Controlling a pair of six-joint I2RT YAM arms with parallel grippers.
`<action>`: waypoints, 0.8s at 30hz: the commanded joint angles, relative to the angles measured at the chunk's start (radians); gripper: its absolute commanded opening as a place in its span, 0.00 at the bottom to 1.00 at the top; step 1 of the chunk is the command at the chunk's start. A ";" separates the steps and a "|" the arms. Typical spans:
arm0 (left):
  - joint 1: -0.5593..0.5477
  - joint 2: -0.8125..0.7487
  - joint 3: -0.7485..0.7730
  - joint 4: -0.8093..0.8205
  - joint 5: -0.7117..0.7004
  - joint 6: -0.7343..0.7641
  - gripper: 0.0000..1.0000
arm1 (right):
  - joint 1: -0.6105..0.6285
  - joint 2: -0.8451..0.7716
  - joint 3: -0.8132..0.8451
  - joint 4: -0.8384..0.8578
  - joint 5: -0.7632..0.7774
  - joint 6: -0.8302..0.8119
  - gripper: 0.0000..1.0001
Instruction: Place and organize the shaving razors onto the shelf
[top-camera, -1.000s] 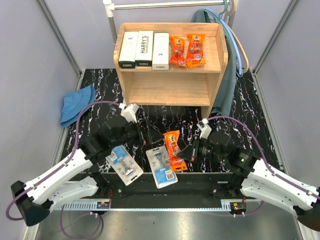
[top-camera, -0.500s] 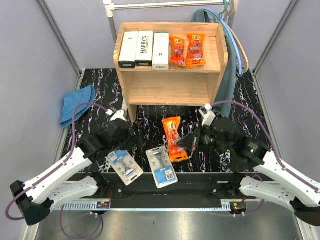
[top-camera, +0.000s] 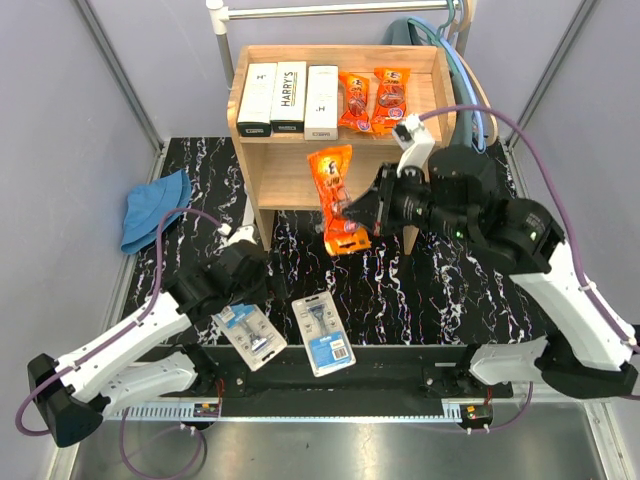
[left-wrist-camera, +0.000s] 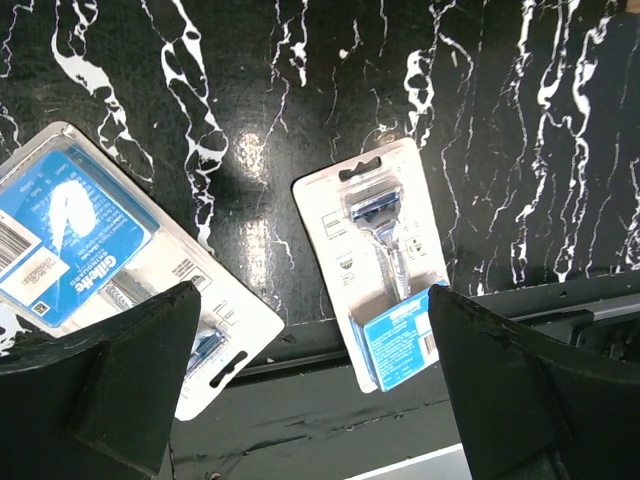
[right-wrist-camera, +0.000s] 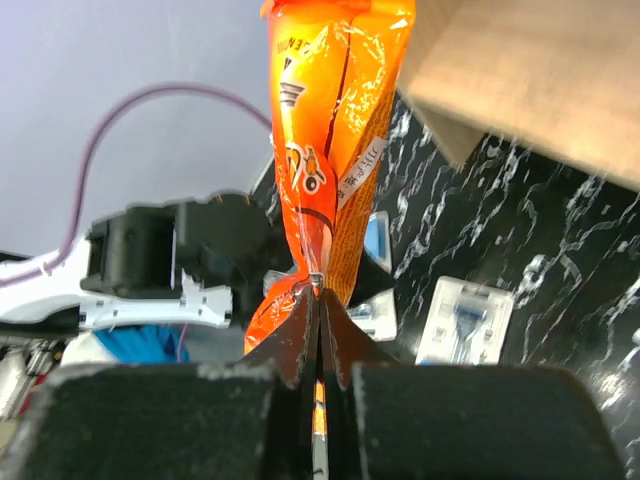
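The wooden shelf (top-camera: 430, 95) stands at the back. Its top tier holds three white Harry's boxes (top-camera: 288, 98) and two orange pouches (top-camera: 373, 100). My right gripper (top-camera: 352, 212) is shut on a third orange pouch (top-camera: 333, 190) and holds it in the air in front of the shelf's lower tier; the right wrist view shows the pouch (right-wrist-camera: 335, 130) pinched at its lower part. Two blister cards (top-camera: 250, 335) (top-camera: 323, 332) lie at the table's near edge. My left gripper (left-wrist-camera: 315, 400) is open and empty above both cards (left-wrist-camera: 385, 255) (left-wrist-camera: 85, 260).
A blue cloth hat (top-camera: 155, 207) lies at the left of the table. A metal clothes rail (top-camera: 330, 10) with hanging blue-grey cloth (top-camera: 455, 170) stands behind and right of the shelf. Grey walls close both sides.
My right gripper has lifted the orange pouch from the table up toward the shelf. My left gripper has drawn back to the left, nearer the blister cards.
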 joint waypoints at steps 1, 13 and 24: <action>-0.001 -0.012 -0.008 0.039 0.016 0.016 0.99 | 0.004 0.085 0.233 -0.143 0.104 -0.132 0.00; -0.003 -0.006 -0.030 0.054 0.030 0.019 0.99 | -0.167 0.392 0.911 -0.386 0.094 -0.238 0.00; -0.001 0.000 -0.062 0.065 0.034 0.026 0.99 | -0.451 0.415 0.946 -0.315 -0.025 -0.239 0.00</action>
